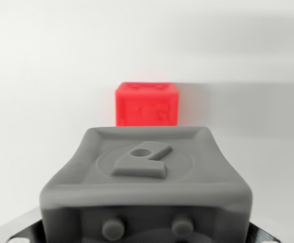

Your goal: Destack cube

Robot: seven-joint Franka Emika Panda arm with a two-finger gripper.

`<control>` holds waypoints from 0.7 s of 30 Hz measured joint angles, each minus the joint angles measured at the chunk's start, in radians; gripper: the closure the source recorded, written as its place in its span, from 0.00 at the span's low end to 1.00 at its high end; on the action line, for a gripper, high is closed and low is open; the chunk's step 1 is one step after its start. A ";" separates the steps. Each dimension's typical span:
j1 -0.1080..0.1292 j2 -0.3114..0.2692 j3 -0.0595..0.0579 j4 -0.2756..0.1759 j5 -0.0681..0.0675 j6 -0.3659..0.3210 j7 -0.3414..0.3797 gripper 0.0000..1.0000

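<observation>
Filling the near foreground, a grey cube (146, 182) is seen between black gripper (146, 234) parts at the bottom corners; whether the fingers are clamped on it cannot be told. Beyond the grey cube, a red cube (147, 104) is set on the white surface (35, 101).

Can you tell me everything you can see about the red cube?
The red cube is a small, bright red block that looks like plastic. Bumpy raised shapes show on its top and front, but they are too blurry to read. It sits upright and square to the camera on a plain white surface, with a soft shadow stretching to the wrist view's right. It lies beyond the big gray cube, whose top edge hides its bottom edge, so I cannot tell whether they touch.
</observation>
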 joint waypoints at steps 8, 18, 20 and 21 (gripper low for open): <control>0.004 -0.017 0.002 0.010 -0.008 -0.029 -0.015 1.00; 0.028 0.036 0.014 0.025 0.007 0.004 -0.090 1.00; 0.031 0.044 0.017 0.027 0.010 0.009 -0.102 1.00; 0.032 0.050 0.019 0.029 0.012 0.012 -0.111 1.00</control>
